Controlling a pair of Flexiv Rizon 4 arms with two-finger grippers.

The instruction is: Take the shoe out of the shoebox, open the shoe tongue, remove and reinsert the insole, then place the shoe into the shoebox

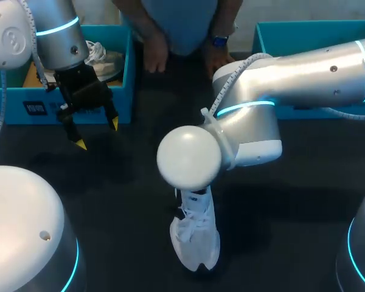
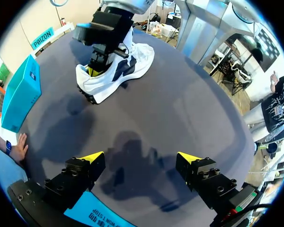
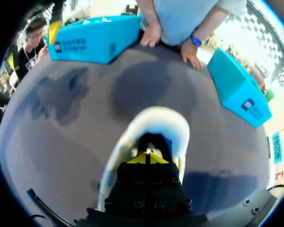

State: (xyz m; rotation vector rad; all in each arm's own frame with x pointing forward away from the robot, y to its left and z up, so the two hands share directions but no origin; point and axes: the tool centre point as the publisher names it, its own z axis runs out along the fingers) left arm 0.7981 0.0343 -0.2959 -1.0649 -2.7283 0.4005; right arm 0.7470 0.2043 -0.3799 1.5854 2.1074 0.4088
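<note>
Shoe [image 1: 196, 240]: white, smooth upper, dark side panels; lower centre on matte dark table [image 1: 109, 201], collar hidden behind right arm's rounded joint. Right gripper [image 3: 148, 158]: tips pressed together inside shoe opening; anything pinched unclear. Left gripper [image 1: 97, 134]: fingers spread, upper left, before turquoise shoebox [image 1: 79, 108].

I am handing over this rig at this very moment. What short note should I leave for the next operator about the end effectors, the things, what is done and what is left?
Left end effector: open, empty, above the dark table, in front of the left turquoise cardboard shoebox, which holds another white shoe.
Right end effector: shut, tips inside the white mesh sneaker, which stands mid-table; what they pinch is hidden.
Second turquoise shoebox: far right.
A person's hands rest on the far edge.
Done: sneaker out.
Left: insole state unclear; boxing the sneaker.
</note>
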